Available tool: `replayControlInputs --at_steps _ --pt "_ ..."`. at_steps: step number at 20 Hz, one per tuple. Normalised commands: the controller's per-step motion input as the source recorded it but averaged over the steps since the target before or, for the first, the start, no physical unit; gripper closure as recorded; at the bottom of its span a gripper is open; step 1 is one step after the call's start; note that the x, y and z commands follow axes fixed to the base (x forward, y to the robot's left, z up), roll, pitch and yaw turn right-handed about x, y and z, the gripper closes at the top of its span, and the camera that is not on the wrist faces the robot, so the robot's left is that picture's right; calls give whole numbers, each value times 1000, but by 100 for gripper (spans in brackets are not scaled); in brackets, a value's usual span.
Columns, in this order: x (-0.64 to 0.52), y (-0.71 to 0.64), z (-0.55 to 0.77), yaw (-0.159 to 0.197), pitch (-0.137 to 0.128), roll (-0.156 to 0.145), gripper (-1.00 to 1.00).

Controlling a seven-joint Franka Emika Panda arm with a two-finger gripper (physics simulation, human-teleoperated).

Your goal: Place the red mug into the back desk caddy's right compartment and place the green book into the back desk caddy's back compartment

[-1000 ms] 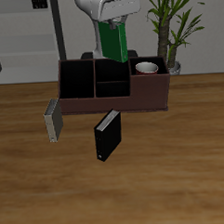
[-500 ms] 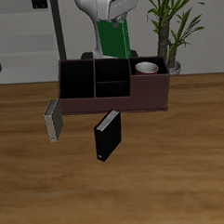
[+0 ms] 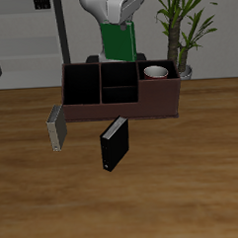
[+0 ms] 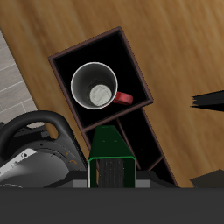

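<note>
My gripper (image 3: 115, 19) hangs above the back desk caddy (image 3: 121, 112), shut on the top of the green book (image 3: 118, 42). The book hangs upright over the caddy's middle sections, its lower edge just above the back compartment (image 3: 118, 75). In the wrist view the green book (image 4: 112, 154) points down toward the small dark sections. The red mug (image 3: 155, 72) stands upright in the right compartment (image 3: 161, 87). The wrist view shows the mug (image 4: 94, 86) from above, white inside, with its handle toward the compartment's corner.
A black book (image 3: 112, 143) stands on the table in front of the caddy. A grey-white book (image 3: 56, 129) stands beside the caddy's low left end. A potted plant (image 3: 180, 24) stands behind the caddy. The robot's base (image 4: 31, 153) shows in the wrist view.
My gripper and the green book have risen a little and shifted slightly sideways above the caddy. The mug and the other books have not moved.
</note>
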Motion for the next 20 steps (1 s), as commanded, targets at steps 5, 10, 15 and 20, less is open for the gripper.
replayControlInputs --at_steps 5,10,15,20 --pt "-62 -4 -75 104 44 -24 100" --pt "-59 -52 58 94 -5 -29 100" --pt "76 -29 140 51 3 -24 100" --pt "128 -39 85 26 8 -33 100"
